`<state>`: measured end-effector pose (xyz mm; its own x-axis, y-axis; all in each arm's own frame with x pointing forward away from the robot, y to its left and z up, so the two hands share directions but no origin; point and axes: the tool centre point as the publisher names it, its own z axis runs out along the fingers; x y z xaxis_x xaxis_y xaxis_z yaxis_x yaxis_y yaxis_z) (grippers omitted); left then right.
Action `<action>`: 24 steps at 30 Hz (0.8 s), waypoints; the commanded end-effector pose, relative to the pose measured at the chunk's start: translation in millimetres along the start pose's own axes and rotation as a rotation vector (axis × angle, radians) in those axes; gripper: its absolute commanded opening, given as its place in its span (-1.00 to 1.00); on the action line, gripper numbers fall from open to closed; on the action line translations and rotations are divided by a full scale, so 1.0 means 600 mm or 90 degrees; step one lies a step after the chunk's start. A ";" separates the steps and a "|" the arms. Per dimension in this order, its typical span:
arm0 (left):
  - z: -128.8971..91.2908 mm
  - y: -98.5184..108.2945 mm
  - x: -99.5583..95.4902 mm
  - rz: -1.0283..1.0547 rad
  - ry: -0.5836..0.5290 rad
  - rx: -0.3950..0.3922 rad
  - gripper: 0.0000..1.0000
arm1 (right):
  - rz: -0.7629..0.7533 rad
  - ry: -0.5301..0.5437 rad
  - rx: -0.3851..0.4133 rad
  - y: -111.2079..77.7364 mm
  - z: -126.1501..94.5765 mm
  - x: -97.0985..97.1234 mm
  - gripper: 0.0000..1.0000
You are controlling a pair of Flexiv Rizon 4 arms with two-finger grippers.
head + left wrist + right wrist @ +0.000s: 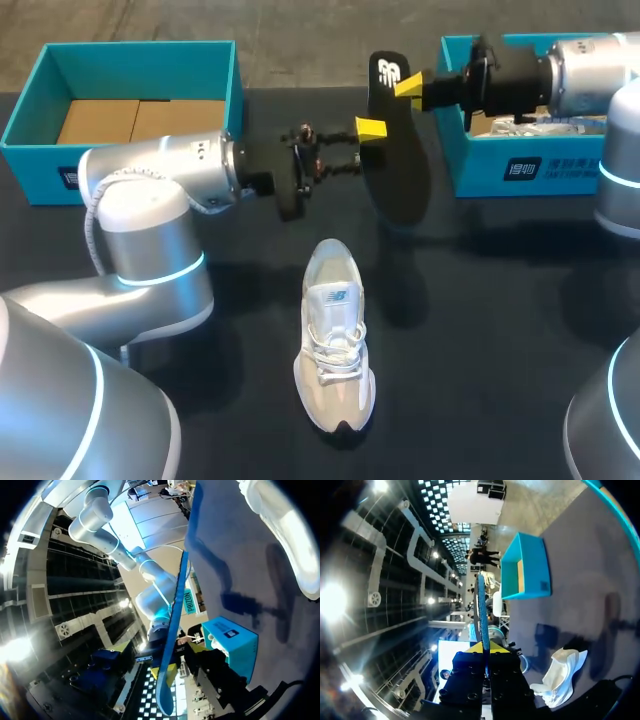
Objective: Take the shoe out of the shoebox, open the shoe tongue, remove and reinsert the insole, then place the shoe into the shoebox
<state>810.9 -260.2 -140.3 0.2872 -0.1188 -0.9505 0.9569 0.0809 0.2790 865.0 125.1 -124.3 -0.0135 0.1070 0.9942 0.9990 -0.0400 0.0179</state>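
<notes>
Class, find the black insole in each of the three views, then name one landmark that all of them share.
Head view: the insole is held over the table between the left gripper and the right gripper, beyond the shoe.
Left wrist view: edge-on, a thin blue strip running ahead from the left gripper's fingers.
Right wrist view: edge-on again, running ahead from between the right gripper's fingers.
Shared landmark: the white shoe, in all three.

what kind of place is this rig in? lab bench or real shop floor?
Likely a robot test bench, not a shop: dark table, two teal shoeboxes, one sneaker, an insole held up by left tool and right tool.
</notes>
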 end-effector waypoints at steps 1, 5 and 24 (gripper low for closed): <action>0.012 0.003 0.003 -0.001 0.009 0.001 0.27 | 0.007 -0.002 0.014 0.002 0.006 -0.007 -1.00; 0.012 0.004 0.005 -0.004 0.017 0.005 -0.03 | 0.009 -0.003 0.021 -0.003 0.005 -0.009 -1.00; 0.013 -0.001 0.024 -0.002 0.051 0.012 -1.00 | 0.019 -0.004 0.036 -0.008 0.001 -0.015 -1.00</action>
<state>813.8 -265.2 -152.1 0.2790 -0.0432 -0.9593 0.9592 0.0607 0.2762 859.7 123.4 -130.9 0.0164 0.1169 0.9930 0.9998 0.0107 -0.0178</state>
